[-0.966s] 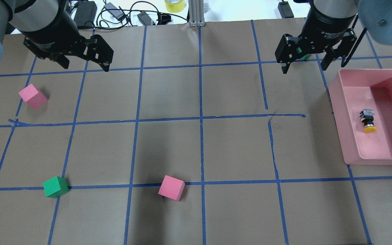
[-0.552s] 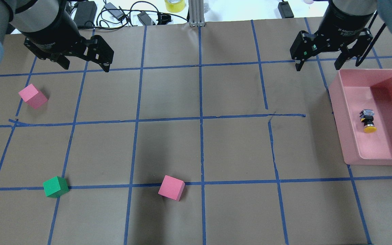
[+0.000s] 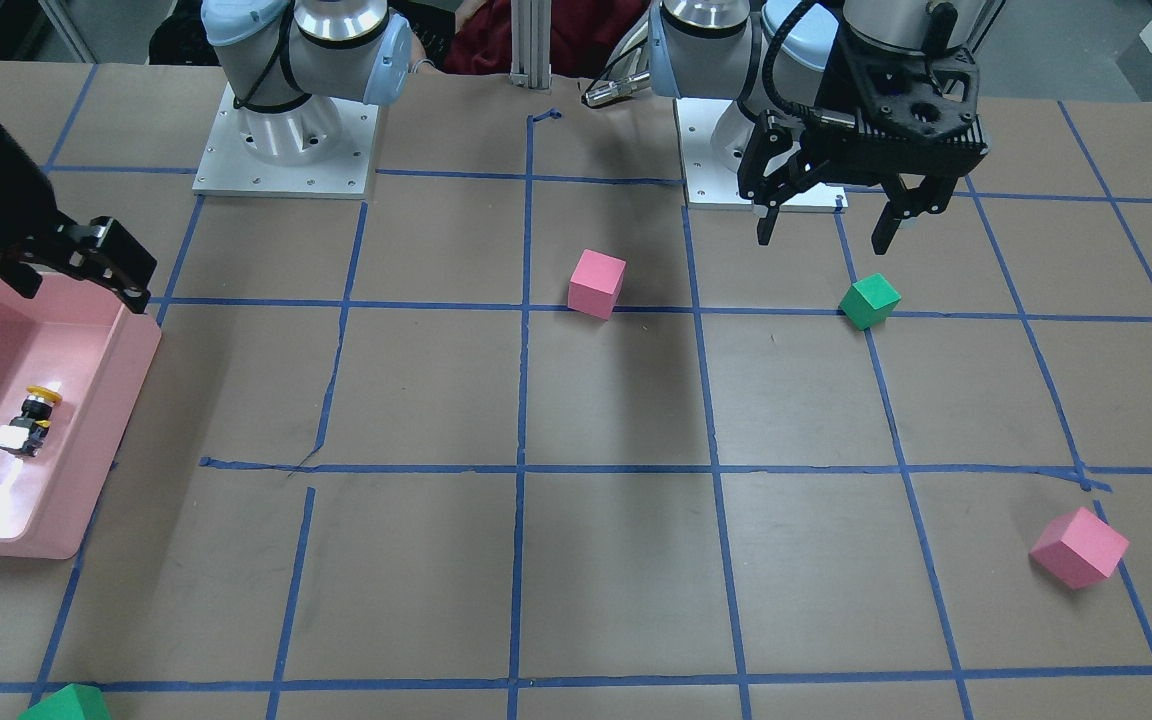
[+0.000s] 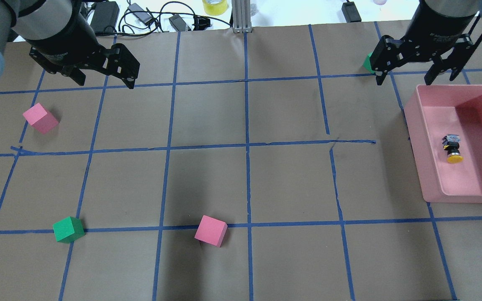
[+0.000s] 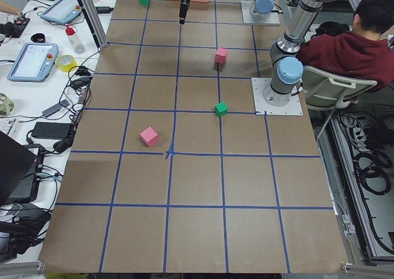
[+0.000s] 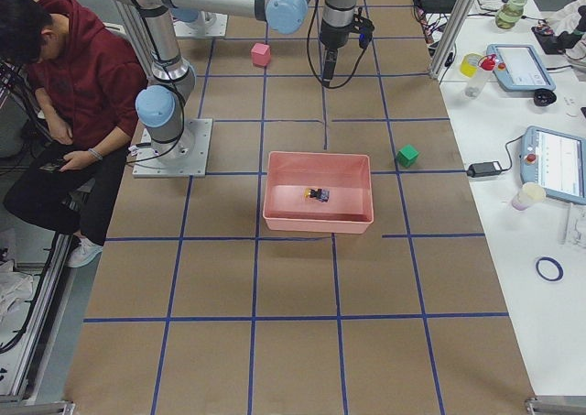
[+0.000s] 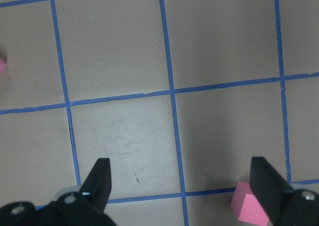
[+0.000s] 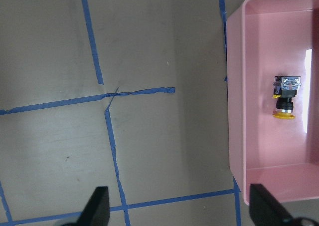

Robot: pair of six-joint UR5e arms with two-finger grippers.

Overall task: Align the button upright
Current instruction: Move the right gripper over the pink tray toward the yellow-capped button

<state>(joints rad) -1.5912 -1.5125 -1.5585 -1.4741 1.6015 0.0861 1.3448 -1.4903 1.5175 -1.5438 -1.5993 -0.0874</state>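
The button (image 4: 452,149) lies on its side in a pink bin (image 4: 416,138) at the right edge of the worktop (image 4: 283,175), its yellow cap towards the robot. The right hand (image 4: 404,82), fingers spread and empty, has shifted rightward over the past second towards the bin's far end, probably starting its approach. The left hand (image 4: 105,83) hangs spread and has not moved.

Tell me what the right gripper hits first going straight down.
Probably the table beside the pink bin, though one finger of the right gripper lines up near the bin's corner; depth is unclear.
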